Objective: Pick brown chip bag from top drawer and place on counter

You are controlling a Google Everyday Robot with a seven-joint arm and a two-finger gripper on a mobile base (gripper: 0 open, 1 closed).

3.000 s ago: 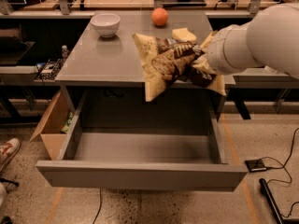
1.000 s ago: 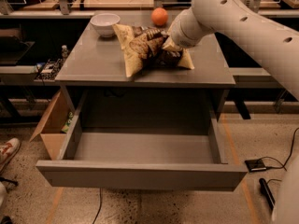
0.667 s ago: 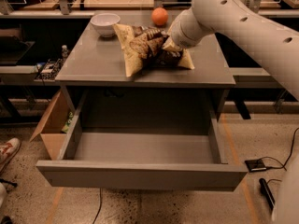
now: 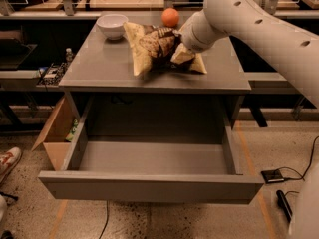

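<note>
The brown chip bag [image 4: 152,46], tan and dark brown, stands tilted on the counter [image 4: 99,66], its lower corner close to the front edge. My gripper [image 4: 180,53] is at the bag's right side, mostly hidden behind the bag and my wrist, and is opening to let go of the bag. My white arm reaches in from the upper right. The top drawer [image 4: 149,185] is pulled fully out below the counter, and its floor shows nothing in it.
A white bowl [image 4: 111,25] and an orange ball [image 4: 170,17] sit at the back of the counter. A cardboard box [image 4: 55,133] stands on the floor left of the drawer. A shoe [image 4: 7,161] is at far left. A black device [image 4: 273,176] and cables lie at right.
Since three seconds ago my arm has carried the bag left and back, from over the counter's front right edge to its middle. Over the last second it has hardly moved.
</note>
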